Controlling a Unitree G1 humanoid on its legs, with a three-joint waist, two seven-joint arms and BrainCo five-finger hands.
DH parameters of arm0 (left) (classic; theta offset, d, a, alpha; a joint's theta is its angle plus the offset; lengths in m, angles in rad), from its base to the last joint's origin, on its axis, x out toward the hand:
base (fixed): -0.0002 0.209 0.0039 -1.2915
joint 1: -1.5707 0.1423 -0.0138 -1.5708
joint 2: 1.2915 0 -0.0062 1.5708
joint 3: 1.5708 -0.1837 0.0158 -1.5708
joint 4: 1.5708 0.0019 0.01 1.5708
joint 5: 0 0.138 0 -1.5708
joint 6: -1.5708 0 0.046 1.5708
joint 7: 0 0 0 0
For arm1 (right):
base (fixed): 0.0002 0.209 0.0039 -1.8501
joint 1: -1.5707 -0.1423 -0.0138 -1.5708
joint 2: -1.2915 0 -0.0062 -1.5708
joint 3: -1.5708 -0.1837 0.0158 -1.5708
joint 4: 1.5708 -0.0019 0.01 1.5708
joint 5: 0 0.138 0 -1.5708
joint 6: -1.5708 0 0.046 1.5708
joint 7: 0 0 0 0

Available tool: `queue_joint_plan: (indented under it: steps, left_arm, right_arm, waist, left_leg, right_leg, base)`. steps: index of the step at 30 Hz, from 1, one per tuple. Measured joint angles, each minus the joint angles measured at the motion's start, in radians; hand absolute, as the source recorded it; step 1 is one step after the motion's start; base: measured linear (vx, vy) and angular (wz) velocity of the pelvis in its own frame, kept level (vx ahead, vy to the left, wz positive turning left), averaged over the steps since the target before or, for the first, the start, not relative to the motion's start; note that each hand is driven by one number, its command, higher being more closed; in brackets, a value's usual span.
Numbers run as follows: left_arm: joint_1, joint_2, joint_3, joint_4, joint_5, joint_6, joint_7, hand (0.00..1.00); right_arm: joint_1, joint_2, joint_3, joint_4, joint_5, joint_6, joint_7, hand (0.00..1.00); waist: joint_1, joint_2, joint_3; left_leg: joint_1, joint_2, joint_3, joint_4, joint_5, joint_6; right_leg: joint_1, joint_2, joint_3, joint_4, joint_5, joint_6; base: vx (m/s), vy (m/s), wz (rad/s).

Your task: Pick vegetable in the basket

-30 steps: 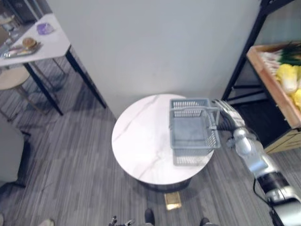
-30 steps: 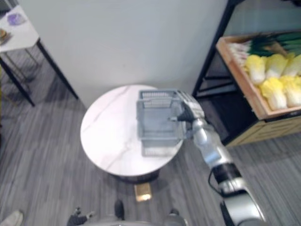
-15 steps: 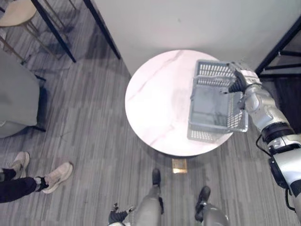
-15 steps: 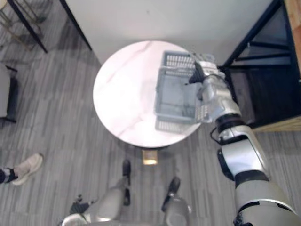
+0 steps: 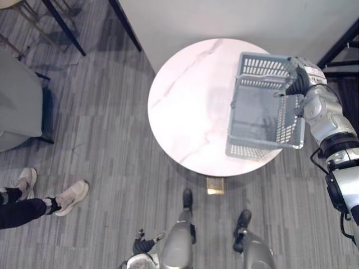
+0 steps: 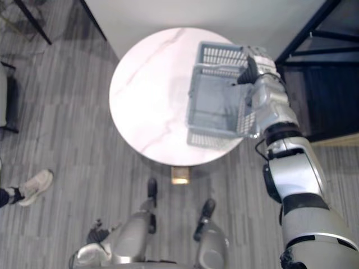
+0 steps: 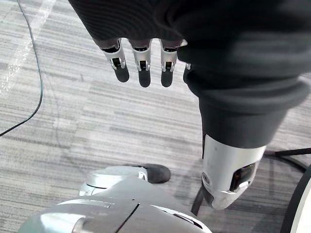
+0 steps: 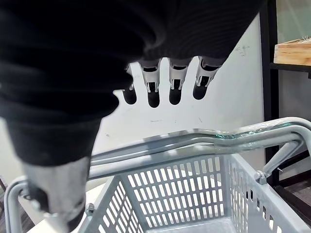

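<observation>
Grey plastic basket (image 5: 258, 151) sits at the right side of the round marble table (image 5: 185, 101). Its right side extends past the table's edge. Whether it rests fully on the tabletop cannot be determined. Its open top faces up, and the mesh walls and solid bottom are visible from above.

Right hand (image 5: 305, 78): positioned at the far right corner of the basket, above the rim. In the right wrist view the fingers (image 8: 177, 77) are straight and side by side, above the two raised handles (image 8: 194, 138). The thumb (image 8: 58, 204) stands apart from them, beside one handle end. No finger is curled round a handle. Contact between the hand and the basket cannot be confirmed.

Left hand (image 7: 141, 56): hangs low over the striped grey floor (image 5: 101, 140), with fingers straight and relaxed, holding nothing.

Surroundings: a black shelf frame (image 5: 339, 47) stands to the right of the table. A wooden crate (image 8: 293, 53) sits on the shelf beyond the basket. A person's shoe (image 5: 72, 196) is on the floor, well apart to the left.
</observation>
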Motion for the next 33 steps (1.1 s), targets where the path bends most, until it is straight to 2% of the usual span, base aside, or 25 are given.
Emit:
queue_joint_plan:
  steps: [10,16,22,23,33]
  left_arm:
    - [-0.003,0.006,-0.017,-0.016,0.0,-0.013,0.02,0.0]
    - [-0.005,0.006,-0.017,-0.016,-0.002,-0.013,0.021,0.0]
    - [-0.031,0.006,-0.018,-0.016,-0.031,-0.014,0.023,0.0]
    - [-0.032,0.007,-0.02,-0.016,-0.039,-0.014,0.023,0.0]
    - [-0.032,0.008,-0.036,-0.037,-0.039,-0.015,0.03,0.0]
  right_arm:
    - [-0.039,-0.002,0.001,0.0,0.0,0.009,-0.001,0.0]
    - [-0.048,-0.002,0.001,0.035,0.0,0.01,-0.001,0.0]
    - [-0.067,-0.017,0.001,0.053,0.0,0.012,-0.002,0.0]
    - [-0.076,-0.018,0.0,0.06,0.0,0.014,-0.006,1.0]
    - [-0.093,-0.02,-0.016,0.075,0.0,0.018,-0.024,1.0]
  waist:
    - [0.001,0.003,0.019]
    - [0.024,0.003,0.026]
    - [0.029,0.002,0.061]
    - [0.027,0.002,0.061]
    - [0.032,0.006,0.063]
  left_leg:
    - [-0.017,0.0,-0.006,0.0,0.004,0.0]
    - [-0.027,0.0,-0.009,0.0,0.007,0.001]
    - [-0.048,-0.003,-0.036,0.0,0.017,0.001]
    - [-0.055,-0.005,-0.042,0.0,0.019,0.001]
    - [-0.077,-0.008,-0.059,0.0,0.024,0.0]
  right_leg:
    - [-0.017,-0.001,0.0,0.007,0.0,0.0]
    - [-0.028,-0.001,-0.001,0.01,0.0,0.0]
    - [-0.033,0.0,-0.012,0.012,-0.001,-0.001]
    - [-0.036,-0.001,-0.012,0.011,-0.001,-0.001]
    - [-0.052,-0.004,-0.01,0.02,-0.004,-0.002]
  base:
    - [0.0,0.0,0.0]
    - [0.0,0.0,0.0]
    - [0.0,-0.001,0.12]
    - [0.01,0.002,0.11]
    - [0.01,-0.003,0.04]
